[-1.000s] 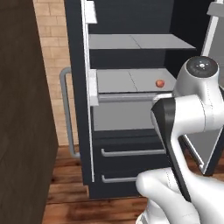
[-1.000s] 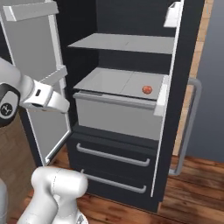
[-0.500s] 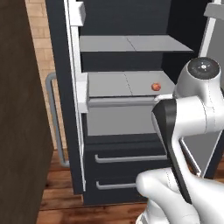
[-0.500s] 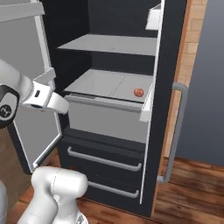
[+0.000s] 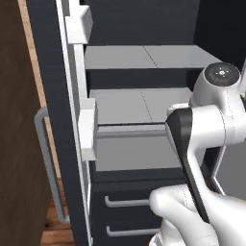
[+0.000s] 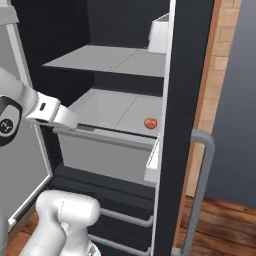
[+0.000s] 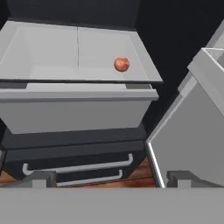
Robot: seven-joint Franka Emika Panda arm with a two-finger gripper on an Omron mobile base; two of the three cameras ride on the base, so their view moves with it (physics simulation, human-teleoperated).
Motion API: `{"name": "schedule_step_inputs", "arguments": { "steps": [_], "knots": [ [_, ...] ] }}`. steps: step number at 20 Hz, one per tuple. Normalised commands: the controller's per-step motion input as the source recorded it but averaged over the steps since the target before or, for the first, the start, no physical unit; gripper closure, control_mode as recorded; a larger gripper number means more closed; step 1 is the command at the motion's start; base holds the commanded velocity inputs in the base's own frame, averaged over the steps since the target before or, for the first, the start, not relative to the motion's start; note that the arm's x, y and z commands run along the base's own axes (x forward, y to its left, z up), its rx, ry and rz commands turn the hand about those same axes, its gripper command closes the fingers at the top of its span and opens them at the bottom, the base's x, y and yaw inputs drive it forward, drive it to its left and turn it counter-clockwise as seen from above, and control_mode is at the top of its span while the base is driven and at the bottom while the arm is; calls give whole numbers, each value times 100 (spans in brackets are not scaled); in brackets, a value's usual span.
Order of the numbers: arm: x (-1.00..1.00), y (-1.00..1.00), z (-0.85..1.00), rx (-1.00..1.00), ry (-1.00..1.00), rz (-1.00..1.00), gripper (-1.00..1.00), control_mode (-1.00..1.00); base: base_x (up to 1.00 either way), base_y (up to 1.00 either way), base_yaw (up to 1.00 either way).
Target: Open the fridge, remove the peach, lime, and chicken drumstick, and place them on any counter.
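The fridge (image 6: 187,100) stands with both doors swung open, and its pale grey shelves (image 5: 144,105) show inside. The peach (image 6: 150,123), small and orange-red, lies on the middle shelf near its right side. In the hand view the peach (image 7: 121,64) sits toward the front right of that shelf tray, well ahead of my gripper (image 7: 111,179). The fingertips (image 7: 39,178) stand far apart with nothing between them, so the gripper is open. The lime, the chicken drumstick and the counter are out of view.
The left door's inner bins (image 5: 88,127) jut out beside the shelf front. The right door (image 7: 188,131) stands close to the hand on its right. Two drawers with grey handles (image 7: 76,167) lie below the shelf. A dark wooden cabinet (image 5: 19,144) stands left of the fridge.
The whole picture has grown and shifted, as the base has driven closer to the fridge. The peach stays on its shelf and the gripper stays open.
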Motion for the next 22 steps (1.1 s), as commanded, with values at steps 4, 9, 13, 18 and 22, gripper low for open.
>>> {"name": "schedule_step_inputs", "arguments": {
  "steps": [4, 9, 13, 18, 22],
  "knots": [
    [0, 0, 0, 0, 0, 0, -100, 100, 71, -6, 0],
    [0, 0, 0, 0, 0, 0, -100, 100, 44, 0, -7],
    [0, 0, 0, 0, 0, 0, -100, 100, 32, 0, -29],
    [0, 0, 0, 0, 0, 0, -100, 100, 66, 9, -30],
    [5, -2, -1, 0, 2, 0, -100, -100, 46, 5, -10]
  ]
}}
